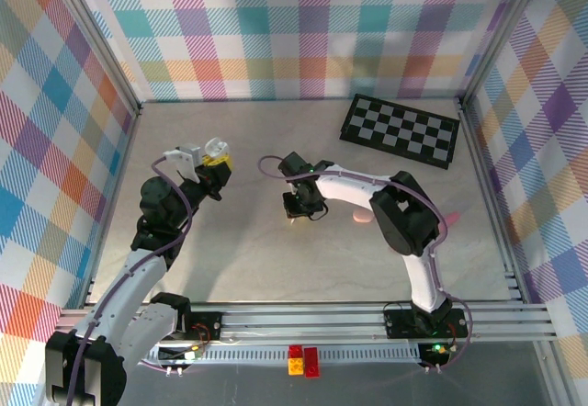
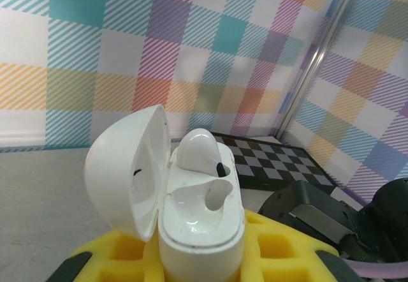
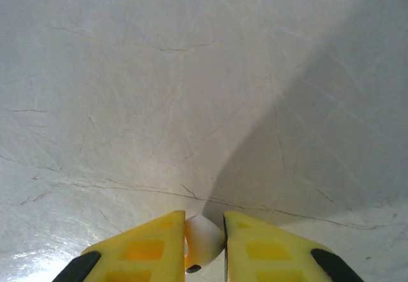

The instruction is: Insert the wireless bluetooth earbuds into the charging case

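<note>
The white charging case [image 2: 197, 224] stands upright between the yellow fingers [image 2: 287, 244] of my left gripper [image 1: 213, 160], which is shut on it. Its lid [image 2: 124, 170] hangs open to the left. One white earbud [image 2: 201, 151] sits in the far slot; the near slot is bare. Over the middle of the table my right gripper [image 1: 296, 206] points down, close to the surface. Its yellow fingers [image 3: 143, 250] are shut on a second white earbud [image 3: 204, 244], pinched between the pads just above the grey tabletop.
A black-and-white checkerboard [image 1: 400, 129] lies at the back right of the table. Something pale pink [image 1: 360, 215] shows beside the right forearm. Red and yellow blocks [image 1: 303, 360] rest on the front rail. Plaid walls enclose the table on three sides.
</note>
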Robot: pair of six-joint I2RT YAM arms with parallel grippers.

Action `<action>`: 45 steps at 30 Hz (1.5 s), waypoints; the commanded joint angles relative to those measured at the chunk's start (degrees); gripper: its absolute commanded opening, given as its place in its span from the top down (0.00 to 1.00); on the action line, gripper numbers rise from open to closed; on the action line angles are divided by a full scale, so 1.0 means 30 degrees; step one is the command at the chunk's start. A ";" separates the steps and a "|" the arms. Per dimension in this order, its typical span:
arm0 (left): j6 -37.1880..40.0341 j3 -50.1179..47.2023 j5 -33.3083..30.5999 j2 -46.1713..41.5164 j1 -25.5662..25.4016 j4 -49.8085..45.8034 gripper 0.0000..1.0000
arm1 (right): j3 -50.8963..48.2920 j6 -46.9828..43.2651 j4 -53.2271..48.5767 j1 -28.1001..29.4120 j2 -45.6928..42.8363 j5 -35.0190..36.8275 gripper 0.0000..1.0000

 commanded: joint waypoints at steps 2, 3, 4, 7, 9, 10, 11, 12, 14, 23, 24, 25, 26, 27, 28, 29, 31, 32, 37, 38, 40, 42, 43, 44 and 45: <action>-0.0164 0.0462 0.0521 0.0236 0.0248 0.0445 1.00 | -0.1762 -0.0332 0.2622 -0.0145 -0.1833 0.1320 0.80; -0.0082 0.0460 0.0517 0.0270 0.0226 0.0304 1.00 | -0.2139 -0.0452 0.3057 -0.0145 -0.2160 0.1445 0.80; 0.0061 0.0432 0.0550 0.0279 0.0182 0.0144 1.00 | -0.2559 -0.0604 0.3577 -0.0145 -0.2590 0.1595 0.80; 0.0449 0.0272 0.0793 0.0500 -0.0026 -0.0024 1.00 | -0.3926 -0.1064 0.5115 -0.0145 -0.3811 0.2128 0.80; 0.0684 0.0175 0.1012 0.0714 -0.0316 -0.0024 1.00 | -0.4612 -0.1463 0.5923 -0.0144 -0.4606 0.2483 0.80; 0.0877 0.0146 0.1077 0.0856 -0.0517 -0.0018 1.00 | -0.4977 -0.1692 0.6365 -0.0124 -0.5054 0.2635 0.80; 0.1121 0.0109 0.1150 0.0990 -0.0749 -0.0016 1.00 | -0.5351 -0.1910 0.6714 -0.0144 -0.5509 0.2858 0.80; 0.1345 0.0109 0.1219 0.1118 -0.0952 0.0004 1.00 | -0.5608 -0.2177 0.7016 -0.0144 -0.5902 0.2971 0.80; 0.1896 0.0079 0.1388 0.1483 -0.1407 0.0056 1.00 | -0.6156 -0.2838 0.7446 -0.0137 -0.6834 0.3209 0.80; 0.4304 0.0046 0.1900 0.3242 -0.3000 0.0356 1.00 | -0.6625 -0.6225 0.6934 -0.0145 -1.0195 0.3227 0.79; 0.4623 0.0031 0.1958 0.3448 -0.3180 0.0440 1.00 | -0.6556 -0.6386 0.6817 -0.0121 -1.0408 0.3240 0.79; 0.5040 -0.0050 0.1938 0.3724 -0.3401 0.0681 1.00 | -0.6443 -0.6546 0.6613 -0.0145 -1.0593 0.3269 0.79; 0.5281 -0.0142 0.1880 0.3967 -0.3564 0.0982 1.00 | -0.6366 -0.6622 0.6493 -0.0145 -1.0804 0.3311 0.79; 0.5403 -0.0226 0.1894 0.4226 -0.3668 0.1274 1.00 | -0.6362 -0.6714 0.6500 -0.0147 -1.0958 0.3288 0.79; 0.5492 -0.0270 0.1916 0.4517 -0.3811 0.1590 1.00 | -0.6384 -0.6746 0.6559 -0.0143 -1.1221 0.3281 0.79; 0.5620 -0.0244 0.1973 0.4861 -0.3975 0.1719 1.00 | -0.6405 -0.6780 0.6582 -0.0145 -1.1441 0.3295 0.79; 0.5996 0.0022 0.1987 0.5334 -0.4446 0.1637 1.00 | -0.6420 -0.6861 0.6588 -0.0145 -1.1825 0.3204 0.79; 0.6324 0.0196 0.1863 0.5618 -0.4749 0.1409 1.00 | -0.6420 -0.6865 0.6584 -0.0145 -1.2002 0.3182 0.79; 0.7806 0.1111 0.1236 0.6858 -0.6076 0.0221 1.00 | -0.6409 -0.6763 0.6604 -0.0172 -1.2723 0.2632 0.79; 0.7904 0.1213 0.1224 0.7074 -0.6257 0.0189 1.00 | -0.6473 -0.6672 0.6745 -0.0170 -1.2907 0.2428 0.79; 0.8079 0.1430 0.1285 0.7460 -0.6575 0.0118 1.00 | -0.6592 -0.6683 0.6940 -0.0203 -1.3179 0.1966 0.79; 0.8267 0.1706 0.1417 0.7783 -0.6868 -0.0073 1.00 | -0.6706 -0.6768 0.7144 -0.0229 -1.3423 0.1388 0.79; 0.8371 0.1869 0.1518 0.7911 -0.7049 -0.0209 1.00 | -0.6820 -0.6827 0.7303 -0.0233 -1.3533 0.1063 0.80; 0.8423 0.1992 0.1613 0.8026 -0.7201 -0.0273 1.00 | -0.6866 -0.6846 0.7433 -0.0233 -1.3598 0.0768 0.80; 0.8497 0.2091 0.1852 0.8129 -0.7301 -0.0255 1.00 | -0.6958 -0.6903 0.7552 -0.0246 -1.3635 0.0585 0.80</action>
